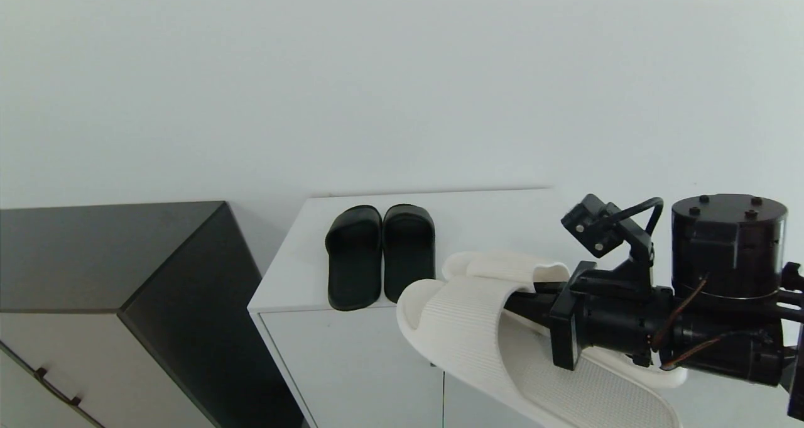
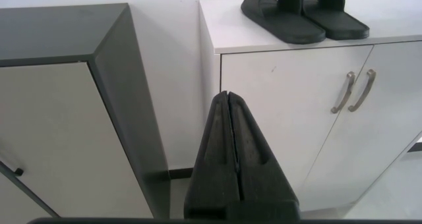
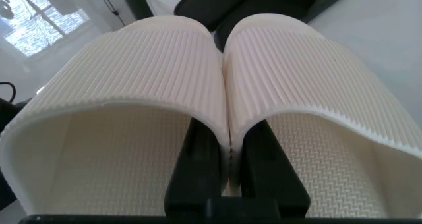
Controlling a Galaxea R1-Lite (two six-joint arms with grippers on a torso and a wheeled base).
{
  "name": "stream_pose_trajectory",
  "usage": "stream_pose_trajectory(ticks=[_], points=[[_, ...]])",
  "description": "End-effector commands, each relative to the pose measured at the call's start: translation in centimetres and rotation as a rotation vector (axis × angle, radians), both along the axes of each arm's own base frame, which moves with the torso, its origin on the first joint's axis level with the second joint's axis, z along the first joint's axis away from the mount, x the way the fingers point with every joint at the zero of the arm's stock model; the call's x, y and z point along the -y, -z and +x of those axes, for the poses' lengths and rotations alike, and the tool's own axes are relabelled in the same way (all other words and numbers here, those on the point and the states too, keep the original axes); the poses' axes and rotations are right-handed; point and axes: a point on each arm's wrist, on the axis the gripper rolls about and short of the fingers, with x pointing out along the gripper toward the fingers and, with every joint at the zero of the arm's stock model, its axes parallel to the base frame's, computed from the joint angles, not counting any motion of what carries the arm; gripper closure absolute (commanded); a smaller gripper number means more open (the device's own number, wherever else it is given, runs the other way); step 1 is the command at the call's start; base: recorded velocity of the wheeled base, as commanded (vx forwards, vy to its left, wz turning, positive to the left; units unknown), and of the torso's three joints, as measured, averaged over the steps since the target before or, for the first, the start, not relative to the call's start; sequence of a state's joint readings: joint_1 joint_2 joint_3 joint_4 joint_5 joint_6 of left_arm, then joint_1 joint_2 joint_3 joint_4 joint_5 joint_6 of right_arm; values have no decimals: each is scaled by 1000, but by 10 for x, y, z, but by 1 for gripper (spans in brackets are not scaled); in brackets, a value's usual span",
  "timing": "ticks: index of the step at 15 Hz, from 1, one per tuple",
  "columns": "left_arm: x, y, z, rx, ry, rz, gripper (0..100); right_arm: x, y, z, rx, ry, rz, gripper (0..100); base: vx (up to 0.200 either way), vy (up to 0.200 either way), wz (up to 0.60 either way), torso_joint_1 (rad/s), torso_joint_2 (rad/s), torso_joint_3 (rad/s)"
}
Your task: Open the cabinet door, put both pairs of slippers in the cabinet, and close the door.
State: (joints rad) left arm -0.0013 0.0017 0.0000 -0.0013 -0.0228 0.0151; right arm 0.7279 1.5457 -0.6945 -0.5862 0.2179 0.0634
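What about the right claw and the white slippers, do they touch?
Touching. The right wrist view shows the right claw shut on the adjoining strap edges of both white slippers.

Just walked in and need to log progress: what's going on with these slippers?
The right gripper is shut on the white slippers, pinching their straps together and holding the pair in the air by the white cabinet. The black slippers lie side by side on its top. The cabinet doors are closed, and the left gripper, shut and empty, points toward them.
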Motion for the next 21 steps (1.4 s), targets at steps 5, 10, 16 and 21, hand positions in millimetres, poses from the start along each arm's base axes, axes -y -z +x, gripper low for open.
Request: stream_pose_trajectory(ticks=[5, 10, 16, 21], points=[[0, 0, 0, 0, 1, 0, 100, 8, 2, -9, -8, -20, -1, 100, -160, 0, 0, 5, 3, 0], [0, 0, 0, 0, -1, 0, 100, 8, 7, -11, -18, -26, -15, 100, -120, 0, 0, -4, 0, 3], [0, 0, 0, 0, -3, -1, 100, 1, 15, -10, -41, -43, -35, 100, 0, 0, 0, 0, 0, 0], [0, 0, 0, 0, -4, -3, 100, 3, 17, -15, -41, -53, -39, 100, 0, 0, 0, 0, 0, 0]])
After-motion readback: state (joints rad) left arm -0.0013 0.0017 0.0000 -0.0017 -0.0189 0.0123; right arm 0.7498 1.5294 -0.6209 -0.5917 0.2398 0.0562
